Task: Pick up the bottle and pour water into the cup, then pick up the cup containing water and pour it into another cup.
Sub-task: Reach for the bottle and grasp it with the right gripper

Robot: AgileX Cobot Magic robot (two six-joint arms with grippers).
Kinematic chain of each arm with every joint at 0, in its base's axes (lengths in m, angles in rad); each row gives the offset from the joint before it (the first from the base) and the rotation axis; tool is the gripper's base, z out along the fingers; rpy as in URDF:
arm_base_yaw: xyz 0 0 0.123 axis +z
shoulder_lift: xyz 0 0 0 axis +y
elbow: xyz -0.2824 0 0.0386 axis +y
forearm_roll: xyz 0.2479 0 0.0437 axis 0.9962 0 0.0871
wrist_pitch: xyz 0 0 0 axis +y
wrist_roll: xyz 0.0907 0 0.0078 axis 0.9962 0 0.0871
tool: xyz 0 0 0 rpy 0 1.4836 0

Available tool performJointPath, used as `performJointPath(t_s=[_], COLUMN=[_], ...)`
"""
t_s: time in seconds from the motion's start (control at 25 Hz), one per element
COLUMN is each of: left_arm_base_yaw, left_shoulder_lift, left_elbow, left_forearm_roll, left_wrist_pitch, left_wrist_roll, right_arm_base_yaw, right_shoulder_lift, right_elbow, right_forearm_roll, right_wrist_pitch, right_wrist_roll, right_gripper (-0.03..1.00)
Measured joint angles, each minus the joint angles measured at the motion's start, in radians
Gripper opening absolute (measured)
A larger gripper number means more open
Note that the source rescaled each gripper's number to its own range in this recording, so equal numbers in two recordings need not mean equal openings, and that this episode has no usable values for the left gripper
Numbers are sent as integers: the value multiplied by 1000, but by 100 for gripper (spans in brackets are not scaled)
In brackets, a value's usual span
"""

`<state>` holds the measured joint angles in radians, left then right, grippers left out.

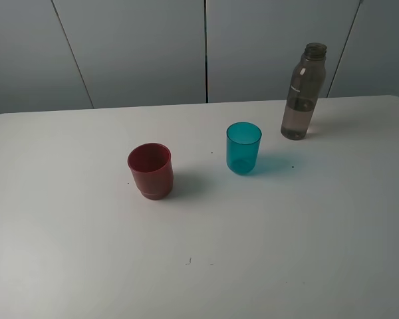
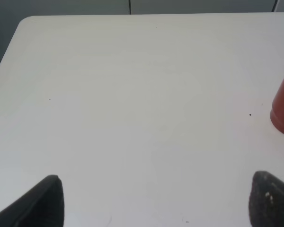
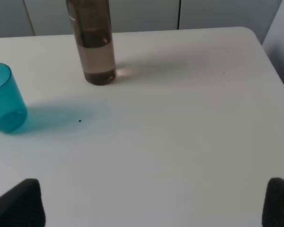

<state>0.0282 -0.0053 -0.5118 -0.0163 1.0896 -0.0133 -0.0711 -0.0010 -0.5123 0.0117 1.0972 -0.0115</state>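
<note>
**Three vessels upright, nothing gripped**

The left hand (image 2: 158, 203) stands wide, its two dark fingertips (image 2: 43, 203) far apart and holding nothing above the white surface (image 2: 132, 94). The right hand (image 3: 149, 203) is just as wide and empty. There are two cups and one bottle. One opaque dark red cup (image 1: 150, 171) stands left of centre. One translucent teal cup (image 1: 243, 147) stands near the middle, apart from the red one. One tall smoky bottle (image 1: 304, 93), partly filled with liquid, stands upright toward the far right of the surface, near the teal cup but not touching it.
</note>
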Motion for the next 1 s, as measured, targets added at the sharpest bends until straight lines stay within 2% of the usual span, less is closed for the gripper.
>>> performJointPath(t_s=[1.0], left_arm_base_yaw=[0], left_shoulder_lift=[0], left_elbow=[0], left_forearm_roll=[0], left_wrist_pitch=[0], left_wrist_roll=[-2], right_arm_base_yaw=[0], right_shoulder_lift=[0], right_elbow=[0], right_forearm_roll=[0], right_wrist_pitch=[0], right_wrist_roll=[0], right_gripper=[100])
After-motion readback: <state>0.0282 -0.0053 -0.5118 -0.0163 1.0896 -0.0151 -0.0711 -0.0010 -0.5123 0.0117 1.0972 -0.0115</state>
